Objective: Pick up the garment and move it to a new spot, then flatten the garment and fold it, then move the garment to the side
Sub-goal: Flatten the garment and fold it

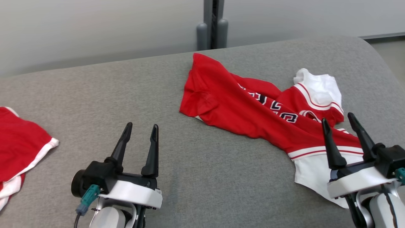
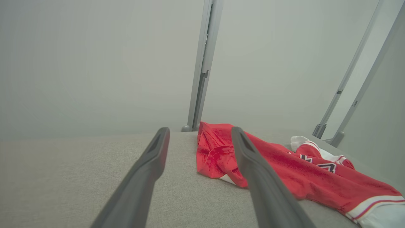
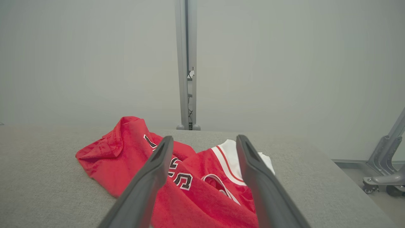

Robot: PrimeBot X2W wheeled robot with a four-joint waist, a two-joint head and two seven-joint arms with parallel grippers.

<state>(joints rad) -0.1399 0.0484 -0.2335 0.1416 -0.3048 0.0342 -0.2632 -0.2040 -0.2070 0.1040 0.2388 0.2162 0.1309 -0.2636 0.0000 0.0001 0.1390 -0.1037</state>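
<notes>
A crumpled red jersey (image 1: 250, 110) with white trim and dark lettering lies on the grey padded table (image 1: 126, 95), right of centre; it also shows in the left wrist view (image 2: 284, 171) and the right wrist view (image 3: 190, 177). My right gripper (image 1: 338, 122) hovers open over the jersey's near white-trimmed end, nothing between its fingers. My left gripper (image 1: 140, 128) stands open over bare table, well left of the jersey.
A second red garment with white trim (image 1: 19, 148) lies at the table's left edge. A grey post (image 1: 212, 25) stands behind the table against a pale wall. The table's right end curves off near floor and frame legs (image 3: 383, 158).
</notes>
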